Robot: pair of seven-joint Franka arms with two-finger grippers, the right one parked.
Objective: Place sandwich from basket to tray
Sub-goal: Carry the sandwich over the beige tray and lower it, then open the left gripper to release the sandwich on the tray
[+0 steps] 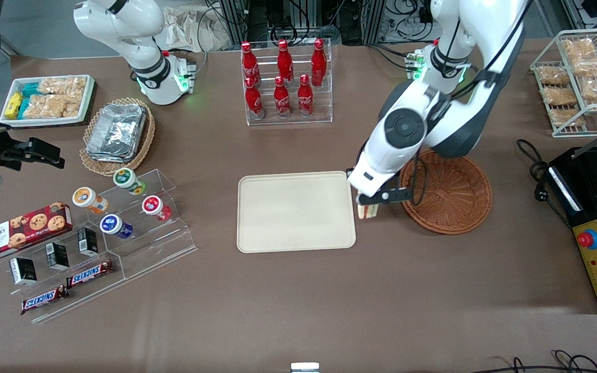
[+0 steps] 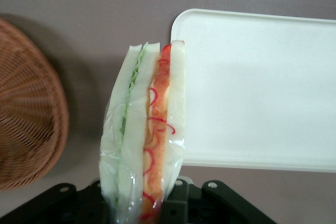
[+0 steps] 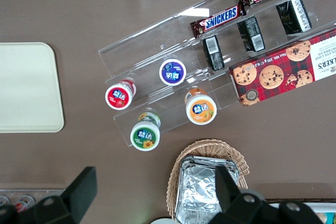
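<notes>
Between the basket [image 1: 446,192] & tray [image 1: 295,211], above the tabletop [image 1: 298,300], the gripper [image 1: 368,205] hung w/ fingers clamped on the sandwich [image 2: 146,135]. Sandwich sat betw. the fingers, wrapped in clear film, held at one end, the rest sticking out past them. Long axis ran straight out from the gripper, layered cut edge facing the wrist cam, just beside the tray's rim.

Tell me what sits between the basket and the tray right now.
The sandwich, shut in the left end effector, hangs over the bare strip of table between the basket and the tray; the left wrist view shows it best.
</notes>
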